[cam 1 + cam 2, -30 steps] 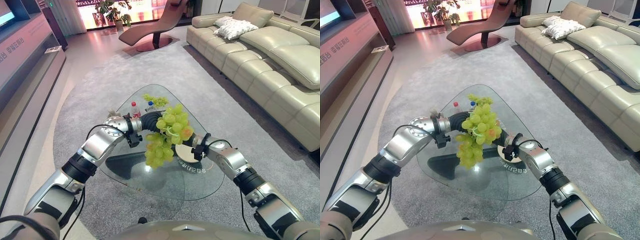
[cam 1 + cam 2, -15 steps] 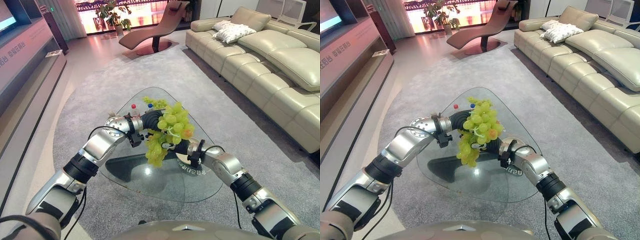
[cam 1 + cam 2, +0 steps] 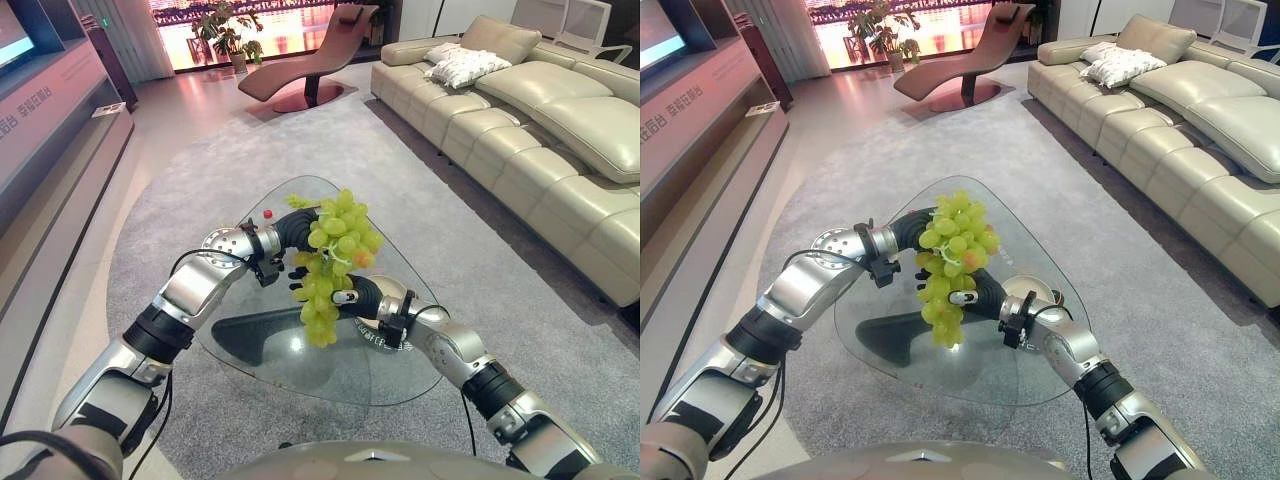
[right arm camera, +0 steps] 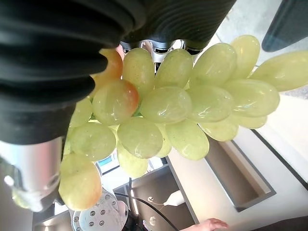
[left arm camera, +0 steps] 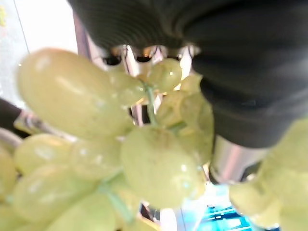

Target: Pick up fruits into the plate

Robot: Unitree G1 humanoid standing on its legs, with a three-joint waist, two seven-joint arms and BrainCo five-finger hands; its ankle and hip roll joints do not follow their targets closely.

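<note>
A glass desk (image 3: 400, 370) with rounded corners is seen on a grey carpet (image 3: 200, 140). A pale sofa (image 3: 560, 130) runs along the far right, with a white cushion (image 3: 462, 62) on it, and a brown lounge chair (image 3: 310, 62) stands beyond the carpet. At the desk's far corner a small bottle with a red cap (image 3: 267, 214) and some loose green fruit (image 3: 296, 201) are partly hidden behind the raised bunch. A white plate (image 3: 1032, 291) lies on the desk towards its right edge, mostly covered by the right forearm.

A large bunch of green grapes (image 3: 335, 250) is held up in the air above the middle of the desk, between the two hands, its lower end hanging free. The left hand (image 3: 296, 228) is set against the upper left of the bunch; in the left wrist view grapes are pressed right up to its cover, and whether its fingers are curled cannot be told. The right hand (image 3: 358, 296) is placed at the right side of the bunch's lower part, near the plate. Its fingers pass out of sight behind the fruit, so its grip cannot be told, though it touches the bunch. In the right wrist view a person's hand (image 4: 208, 224) is seen low in the background.
</note>
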